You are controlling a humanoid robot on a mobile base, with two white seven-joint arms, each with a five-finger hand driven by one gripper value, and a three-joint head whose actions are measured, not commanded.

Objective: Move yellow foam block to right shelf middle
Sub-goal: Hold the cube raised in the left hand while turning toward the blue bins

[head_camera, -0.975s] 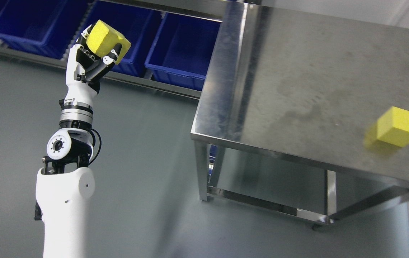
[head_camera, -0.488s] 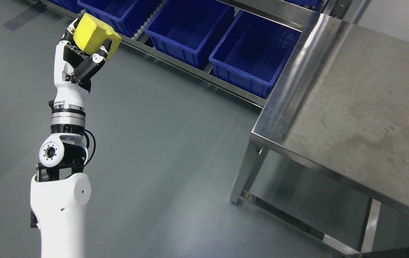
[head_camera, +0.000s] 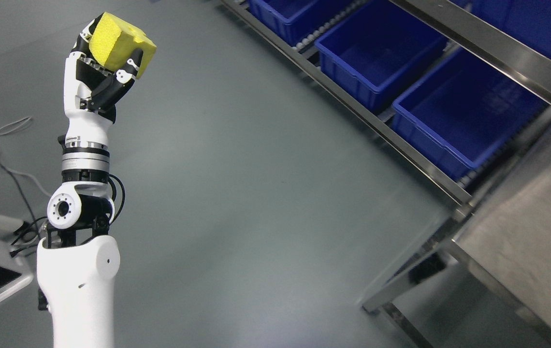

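Left arm point(head_camera: 78, 285) rises from the lower left of the frame, white forearm near upright, the joint and banded wrist stacked above it. The left hand point(head_camera: 94, 79) sits high in the upper left, palm turned up and to the right, black-and-white fingers point(head_camera: 128, 70) curled tight around a yellow foam block point(head_camera: 118, 42).

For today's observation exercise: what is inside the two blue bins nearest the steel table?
Both blue bins show bare blue floors and hold nothing visible. A shelf rail crosses above them and hides their far ends.
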